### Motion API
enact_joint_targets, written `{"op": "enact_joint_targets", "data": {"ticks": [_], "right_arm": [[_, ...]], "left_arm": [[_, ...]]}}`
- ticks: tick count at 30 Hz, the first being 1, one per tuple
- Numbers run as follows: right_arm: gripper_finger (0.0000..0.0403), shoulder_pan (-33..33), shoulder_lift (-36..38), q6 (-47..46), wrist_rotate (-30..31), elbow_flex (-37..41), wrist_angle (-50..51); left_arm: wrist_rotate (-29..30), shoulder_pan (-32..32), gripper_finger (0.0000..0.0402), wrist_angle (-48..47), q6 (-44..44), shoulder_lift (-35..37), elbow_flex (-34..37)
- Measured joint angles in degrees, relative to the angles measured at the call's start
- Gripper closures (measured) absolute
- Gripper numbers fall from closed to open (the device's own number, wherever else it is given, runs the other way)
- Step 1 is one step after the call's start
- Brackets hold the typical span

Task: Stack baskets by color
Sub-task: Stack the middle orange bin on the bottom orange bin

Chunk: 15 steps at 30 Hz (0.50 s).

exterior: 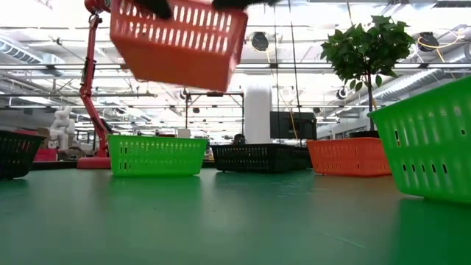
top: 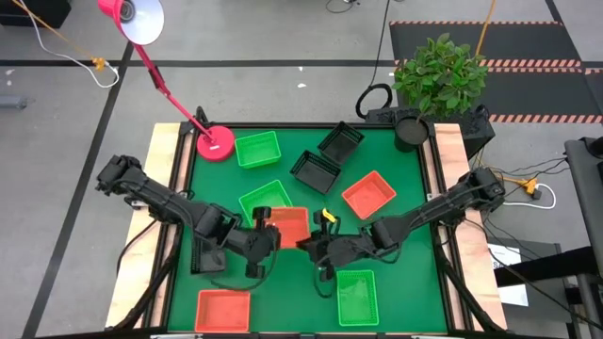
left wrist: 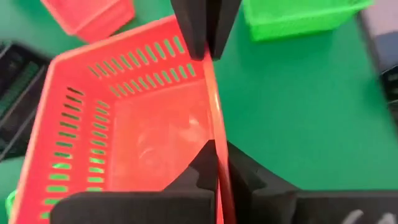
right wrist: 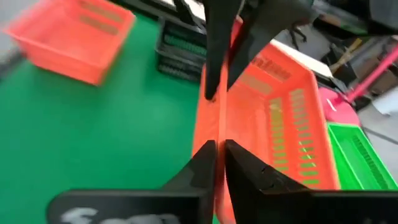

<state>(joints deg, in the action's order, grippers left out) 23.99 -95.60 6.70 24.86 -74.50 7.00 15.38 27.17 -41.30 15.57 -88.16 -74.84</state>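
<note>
Red-orange plastic sits at the centre of the action: one red-orange basket (top: 290,226) hangs lifted above the green table (top: 405,273), with both arms at opposite walls.

Going left to right in the high view, a black basket (top: 201,252) shows partly under the left arm, and a second red-orange basket (top: 223,310) lies at the near left edge. Behind these stand a green basket (top: 257,149) beside the pink lamp base (top: 216,143) and another green one (top: 263,201) just behind the lifted basket. Two black baskets (top: 327,157) sit touching toward the back centre, a third green basket (top: 356,296) lies at the near edge, and a third red-orange basket (top: 368,195) rests right of centre. Apart from the black pair, which may or may not be nested, no colour looks stacked, so nearly all of the sorting seems left to do.

The left gripper (left wrist: 208,55) has its jaws pinched narrow on one wall of the lifted basket, a finger on each side. The right gripper (right wrist: 222,93) stands narrow astride the opposite wall; whether it clamps or is letting go cannot be told.
</note>
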Motion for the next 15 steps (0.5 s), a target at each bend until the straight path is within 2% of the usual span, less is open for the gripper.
{"op": "enact_joint_targets", "data": {"ticks": [3,8,15], "right_arm": [[0.0334,2.0,3.5,-1.1,-1.4,0.0,0.9],[0.0294,5.5,10.9,-5.3,-2.4,0.0,4.9],[0.0281,8.8,17.5,-12.5,-2.2,0.0,13.1]], "left_arm": [[0.6,4.8,0.0396,-2.3,2.9,0.0,-1.5],[7.5,16.1,0.0397,-2.7,9.5,0.0,-3.5],[18.8,32.1,0.0399,-3.6,22.9,-0.2,-4.3]]}}
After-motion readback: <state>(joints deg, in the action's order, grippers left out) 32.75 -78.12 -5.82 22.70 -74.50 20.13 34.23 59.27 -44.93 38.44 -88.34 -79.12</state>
